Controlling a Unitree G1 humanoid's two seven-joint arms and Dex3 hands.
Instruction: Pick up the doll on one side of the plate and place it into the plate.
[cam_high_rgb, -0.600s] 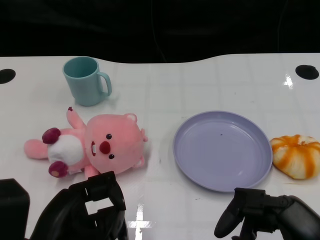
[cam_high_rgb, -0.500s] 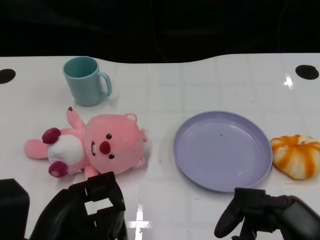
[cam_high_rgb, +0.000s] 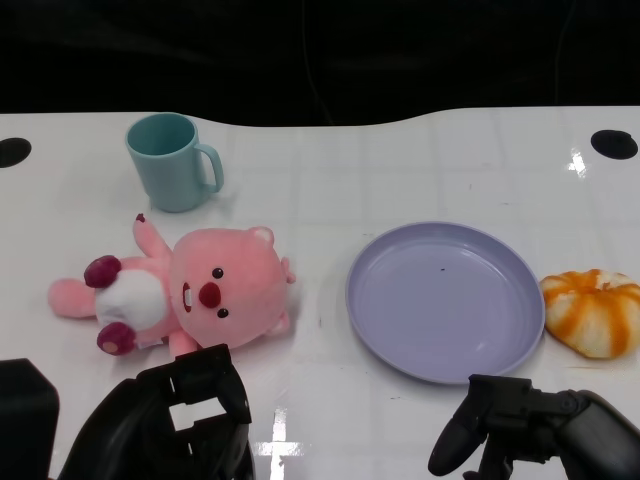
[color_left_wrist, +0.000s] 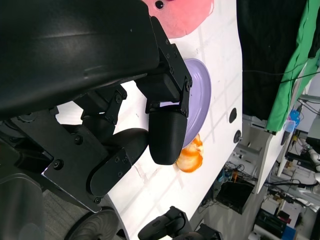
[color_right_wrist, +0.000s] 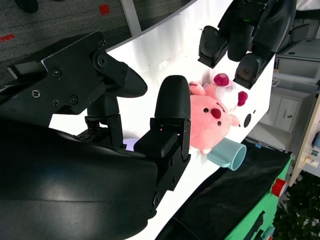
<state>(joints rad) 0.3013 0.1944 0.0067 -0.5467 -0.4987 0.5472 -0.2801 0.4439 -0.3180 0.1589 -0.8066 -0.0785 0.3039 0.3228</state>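
Pink plush doll (cam_high_rgb: 185, 292), left-centre of frame: likely soft, light, compressible, best grasped round its torso; left hand (cam_high_rgb: 170, 425) and right hand (cam_high_rgb: 525, 435) both nearly closed, empty.

- The left hand (cam_high_rgb: 170, 420) is matt black, built of blocky, angular links with a square opening through one segment.
- The right hand (cam_high_rgb: 530, 430) is black too, with smoother, rounded finger segments.
- In the wrist views each hand grows from a broad, glossy black shell.
- The fingertips (color_left_wrist: 165, 137) are rounded, capsule-shaped pads.
- Small dark screws (color_right_wrist: 101, 61) stud the finger brackets.
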